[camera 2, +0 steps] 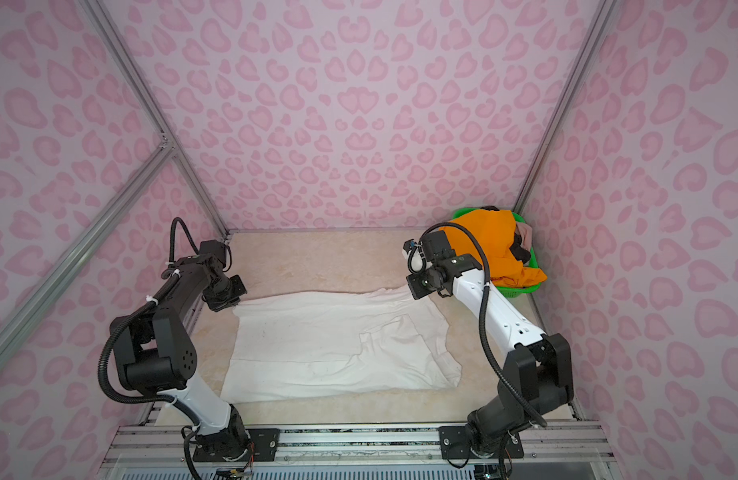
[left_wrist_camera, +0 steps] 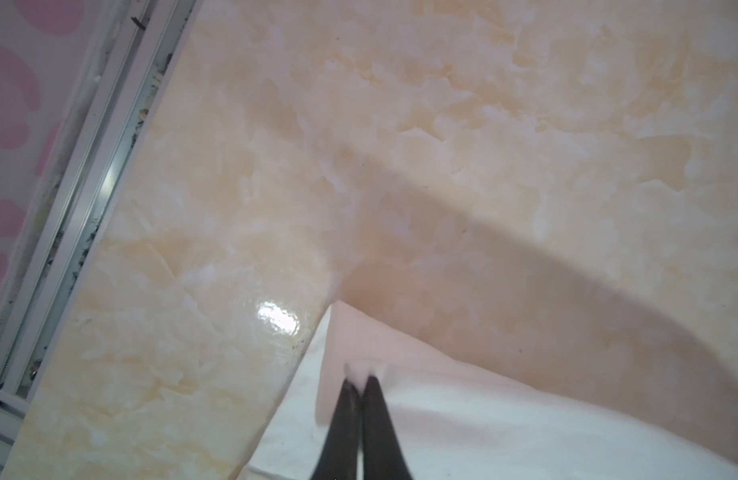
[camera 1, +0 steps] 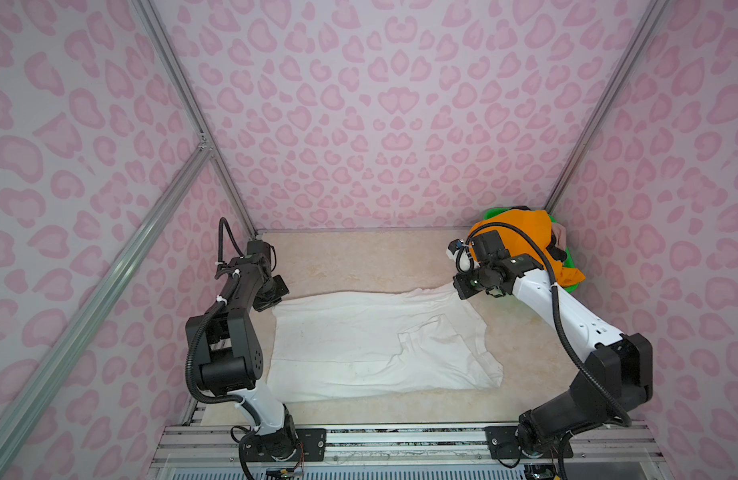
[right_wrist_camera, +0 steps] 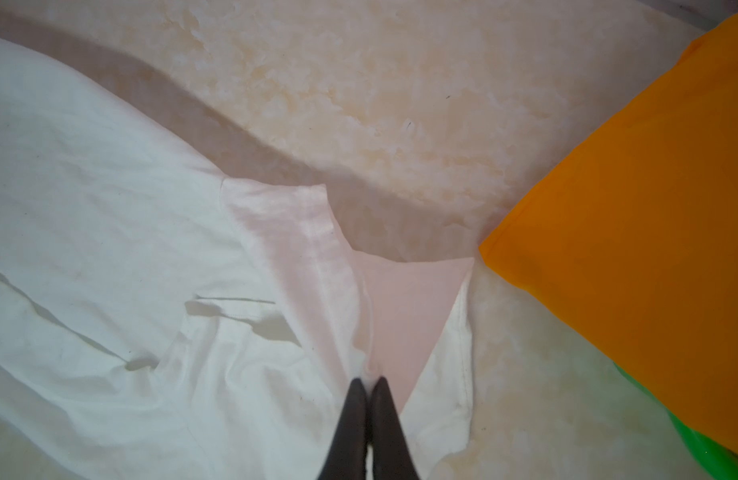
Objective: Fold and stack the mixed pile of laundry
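Two pinches: L tool (left_wrist_camera: 361, 379) & R tool (right_wrist_camera: 369, 380) tight on white T-shirt (camera 1: 359, 345) far corners

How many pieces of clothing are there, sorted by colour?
White T-shirt: 1
Orange shorts: 1
Black piece: 1
Beige-pink piece: 1
Total: 4

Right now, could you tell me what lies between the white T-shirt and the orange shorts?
Bare tabletop separates the white T-shirt from the orange shorts, as the right wrist view shows.
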